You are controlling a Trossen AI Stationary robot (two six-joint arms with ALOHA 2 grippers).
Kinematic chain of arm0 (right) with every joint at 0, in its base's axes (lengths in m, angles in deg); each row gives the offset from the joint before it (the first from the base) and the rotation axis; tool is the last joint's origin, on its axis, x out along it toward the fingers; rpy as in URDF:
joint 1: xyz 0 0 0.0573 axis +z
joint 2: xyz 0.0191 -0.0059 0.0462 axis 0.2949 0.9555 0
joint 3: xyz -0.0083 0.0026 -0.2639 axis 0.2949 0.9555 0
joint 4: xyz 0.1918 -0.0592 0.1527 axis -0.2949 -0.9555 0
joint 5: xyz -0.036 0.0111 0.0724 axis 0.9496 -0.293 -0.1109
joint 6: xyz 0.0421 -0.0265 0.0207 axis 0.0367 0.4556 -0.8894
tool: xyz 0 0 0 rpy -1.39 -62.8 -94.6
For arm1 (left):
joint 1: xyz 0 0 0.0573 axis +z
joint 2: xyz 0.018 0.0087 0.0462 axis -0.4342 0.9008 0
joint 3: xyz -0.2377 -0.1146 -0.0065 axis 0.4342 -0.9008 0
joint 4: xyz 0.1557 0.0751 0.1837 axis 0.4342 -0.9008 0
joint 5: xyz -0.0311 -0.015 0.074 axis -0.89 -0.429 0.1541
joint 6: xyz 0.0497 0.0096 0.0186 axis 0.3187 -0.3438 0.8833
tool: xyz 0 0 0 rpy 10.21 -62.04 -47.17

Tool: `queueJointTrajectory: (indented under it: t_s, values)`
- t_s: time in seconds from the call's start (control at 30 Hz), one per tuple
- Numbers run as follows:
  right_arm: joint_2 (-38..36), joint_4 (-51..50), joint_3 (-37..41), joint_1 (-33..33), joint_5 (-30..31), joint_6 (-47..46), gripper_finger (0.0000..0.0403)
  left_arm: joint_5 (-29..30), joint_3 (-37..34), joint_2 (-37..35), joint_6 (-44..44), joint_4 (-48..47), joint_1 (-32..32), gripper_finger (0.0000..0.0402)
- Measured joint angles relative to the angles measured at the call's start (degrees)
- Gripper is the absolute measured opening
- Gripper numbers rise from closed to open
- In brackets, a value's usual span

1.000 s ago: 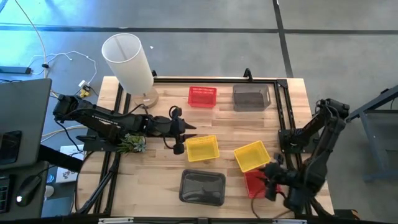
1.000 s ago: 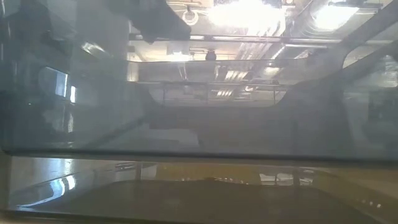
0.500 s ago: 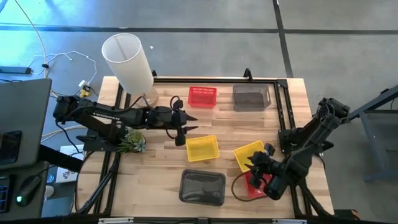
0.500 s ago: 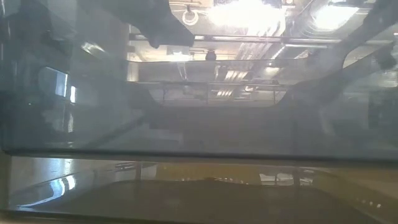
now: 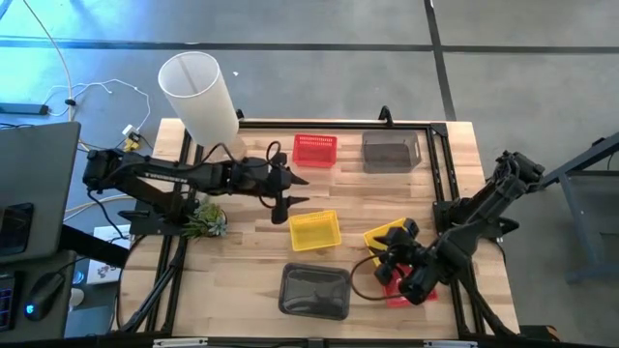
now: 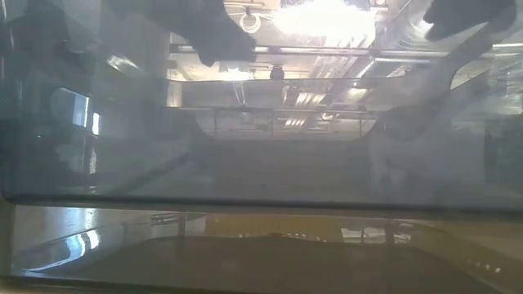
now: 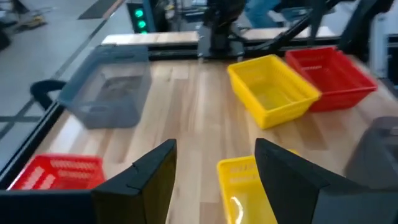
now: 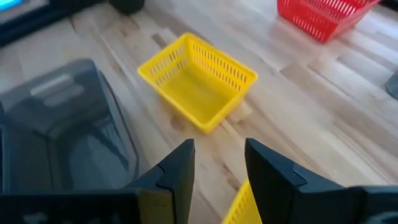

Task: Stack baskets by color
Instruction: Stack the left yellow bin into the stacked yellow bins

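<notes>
Wooden table (image 5: 348, 188): left hand (image 5: 287, 200) half open, empty, above yellow basket (image 5: 314, 230).

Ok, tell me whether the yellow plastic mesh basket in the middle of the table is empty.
Empty. The right wrist view looks into the yellow plastic mesh basket and shows only its bare mesh floor.

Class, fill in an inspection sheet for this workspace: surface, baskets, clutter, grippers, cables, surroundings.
Surface: wooden table, black frame rails on it.
Job's things: red basket and grey basket at the far edge; yellow basket mid-table; second grey basket at the near edge; second yellow basket and second red basket partly under the right arm.
Clutter: white cylinder, small plant.
Grippers: left gripper open, empty, beside the middle yellow basket; right gripper open over the second yellow basket.
Cables: white wires on the floor.
Surroundings: grey floor; monitor at the left.
</notes>
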Motion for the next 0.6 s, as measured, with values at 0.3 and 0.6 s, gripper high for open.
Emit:
queueJointTrajectory:
  t_s: [0.3,0.6]
  values:
    - [0.0,0.9,0.0,-2.4,1.4,0.1,0.0129,0.0,5.5,0.0,1.5,-5.4,0.0,0.0200]
    - [0.0,0.8,0.0,-3.0,0.0,0.5,0.0129,0.2,5.6,1.2,-3.9,-12.9,0.0,0.0200]
